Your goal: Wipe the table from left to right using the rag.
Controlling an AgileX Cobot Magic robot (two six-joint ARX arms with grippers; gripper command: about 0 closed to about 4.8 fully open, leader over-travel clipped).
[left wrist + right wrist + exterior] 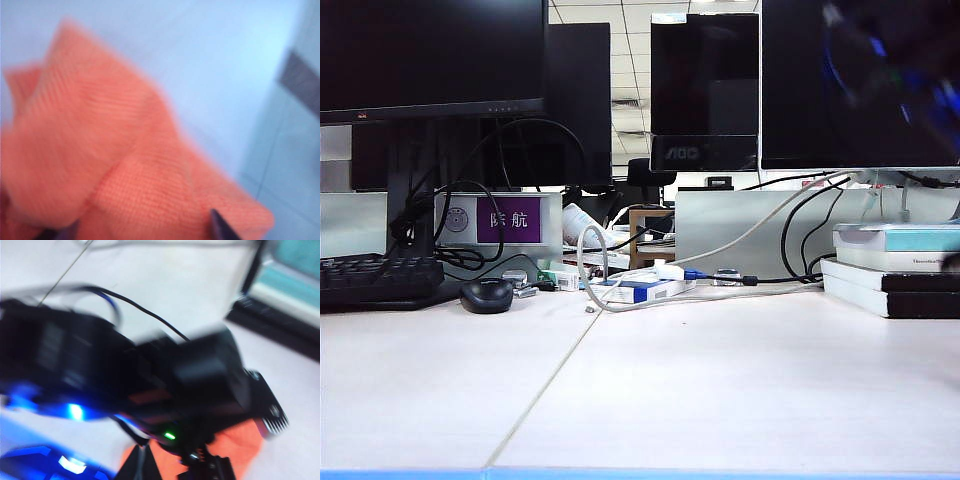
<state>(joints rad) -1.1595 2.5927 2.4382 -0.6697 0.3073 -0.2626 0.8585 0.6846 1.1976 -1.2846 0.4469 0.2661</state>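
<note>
I see the orange rag (pixel 125 165) bunched right beneath my left gripper (pixel 150 232), whose jaws I cannot judge through the blur, while my right gripper sits closed above the table (pixel 720 390)

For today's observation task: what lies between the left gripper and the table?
The orange rag, in the left wrist view, under the open left gripper. The right gripper, shut, hovers beside it.

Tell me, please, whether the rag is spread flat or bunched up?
Bunched up: in the left wrist view the rag rises in soft, uneven folds and peaks rather than lying flat.
</note>
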